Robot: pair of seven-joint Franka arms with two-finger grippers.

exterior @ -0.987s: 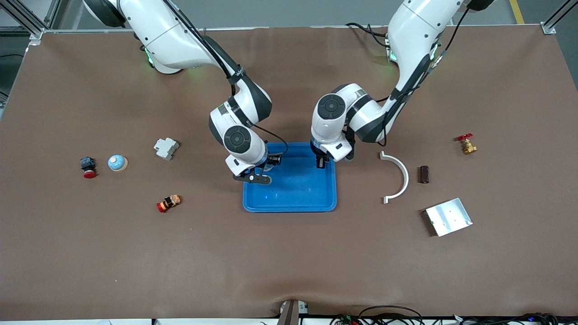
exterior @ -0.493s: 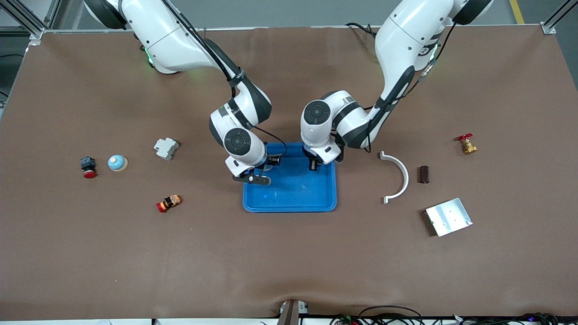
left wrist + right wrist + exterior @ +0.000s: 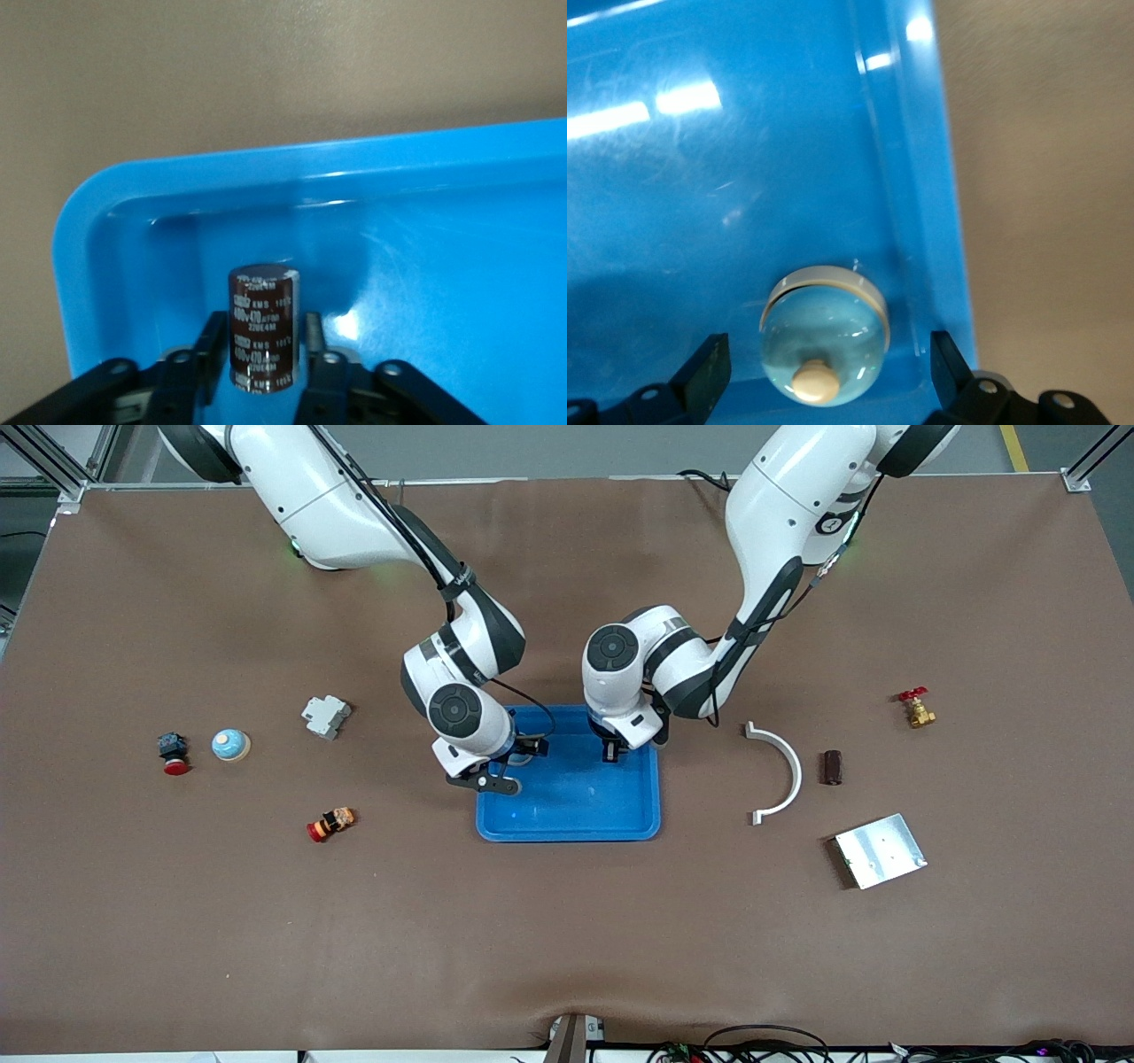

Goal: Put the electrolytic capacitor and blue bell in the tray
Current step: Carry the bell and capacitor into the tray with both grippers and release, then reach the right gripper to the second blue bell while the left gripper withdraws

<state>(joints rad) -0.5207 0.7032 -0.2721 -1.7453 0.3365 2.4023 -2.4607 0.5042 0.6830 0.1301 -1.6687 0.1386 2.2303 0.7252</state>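
The blue tray (image 3: 585,815) lies mid-table. My left gripper (image 3: 611,751) hangs low over the tray's corner farther from the front camera, toward the left arm's end. In the left wrist view the dark-brown electrolytic capacitor (image 3: 263,323) lies on its side on the tray floor (image 3: 443,266) between its fingers (image 3: 312,329), which are slightly open, with a thin gap showing. My right gripper (image 3: 498,775) is over the tray's edge toward the right arm's end. The right wrist view shows the blue bell (image 3: 824,341) resting in the tray by the rim (image 3: 921,177), with those fingers (image 3: 709,367) wide open on either side.
Toward the right arm's end lie a grey block (image 3: 325,716), another pale-blue dome (image 3: 230,744), a red-and-black button (image 3: 173,753) and a red-orange part (image 3: 331,824). Toward the left arm's end: a white curved bracket (image 3: 784,775), a dark cylinder (image 3: 831,766), a silver plate (image 3: 880,850), a brass valve (image 3: 917,708).
The right gripper has opened wide and let go of the bell. The left gripper has moved farther over the tray toward the right arm's end, and its fingers have eased off the capacitor.
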